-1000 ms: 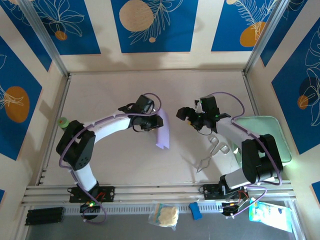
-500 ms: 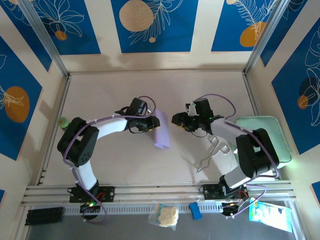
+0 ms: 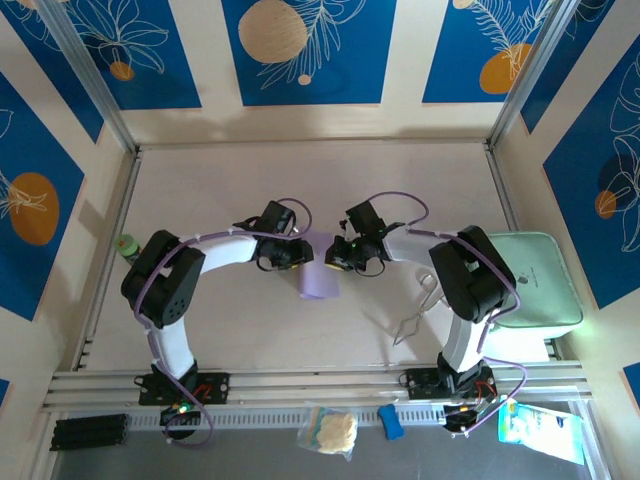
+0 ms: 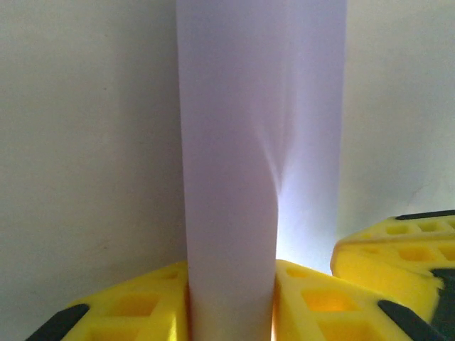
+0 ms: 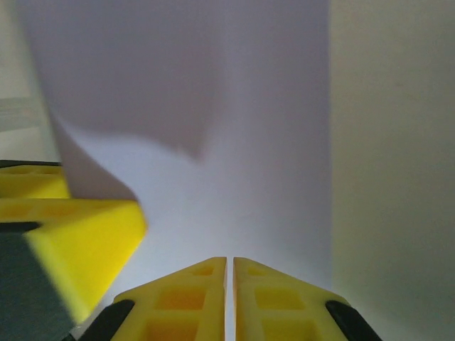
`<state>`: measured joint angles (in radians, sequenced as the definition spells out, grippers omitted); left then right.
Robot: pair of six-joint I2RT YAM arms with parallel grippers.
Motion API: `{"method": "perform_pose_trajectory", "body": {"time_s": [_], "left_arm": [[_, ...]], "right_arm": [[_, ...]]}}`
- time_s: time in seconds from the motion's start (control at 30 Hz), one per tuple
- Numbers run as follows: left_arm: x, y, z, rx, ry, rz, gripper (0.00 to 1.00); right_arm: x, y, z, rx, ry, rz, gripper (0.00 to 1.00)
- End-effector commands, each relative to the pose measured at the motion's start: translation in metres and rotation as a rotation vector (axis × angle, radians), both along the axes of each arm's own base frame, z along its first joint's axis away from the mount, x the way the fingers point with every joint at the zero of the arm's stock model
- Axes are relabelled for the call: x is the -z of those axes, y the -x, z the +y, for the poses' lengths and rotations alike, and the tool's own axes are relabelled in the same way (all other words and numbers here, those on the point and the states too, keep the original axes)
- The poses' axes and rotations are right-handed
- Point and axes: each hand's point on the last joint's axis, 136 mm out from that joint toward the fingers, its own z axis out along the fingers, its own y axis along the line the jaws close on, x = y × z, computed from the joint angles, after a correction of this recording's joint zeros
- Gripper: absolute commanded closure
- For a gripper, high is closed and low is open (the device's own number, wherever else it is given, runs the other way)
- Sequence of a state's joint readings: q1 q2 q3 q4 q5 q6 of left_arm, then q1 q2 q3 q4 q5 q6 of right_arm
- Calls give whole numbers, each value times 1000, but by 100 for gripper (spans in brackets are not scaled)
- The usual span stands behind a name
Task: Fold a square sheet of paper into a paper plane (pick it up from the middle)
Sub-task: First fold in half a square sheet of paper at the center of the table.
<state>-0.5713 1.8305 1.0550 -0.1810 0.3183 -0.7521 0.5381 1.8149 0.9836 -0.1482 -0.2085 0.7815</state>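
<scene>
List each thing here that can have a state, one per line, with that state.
square sheet of paper, curled, clamped at one side
left gripper, shut on the sheet
right gripper, fingers shut at the sheet; hold unclear
green tray, lying flat

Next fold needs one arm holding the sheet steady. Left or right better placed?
Left, probably. The left tool pinches the paper between its fingers. The right tool is closed, with the paper ahead of its tips, seemingly not between them.
</scene>
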Motion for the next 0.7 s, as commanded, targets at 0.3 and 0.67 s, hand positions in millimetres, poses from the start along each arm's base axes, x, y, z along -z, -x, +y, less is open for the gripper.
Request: {"method": "perform_pose_trajectory", "body": {"time_s": [0.3,0.67], "left_arm": [[12,10,30,35,-181,31,55],[5,22,23,79,-196,67,27]], "right_arm": [[29,16,0,16,100,118,91],[22,14,7,25,49,134,90]]}}
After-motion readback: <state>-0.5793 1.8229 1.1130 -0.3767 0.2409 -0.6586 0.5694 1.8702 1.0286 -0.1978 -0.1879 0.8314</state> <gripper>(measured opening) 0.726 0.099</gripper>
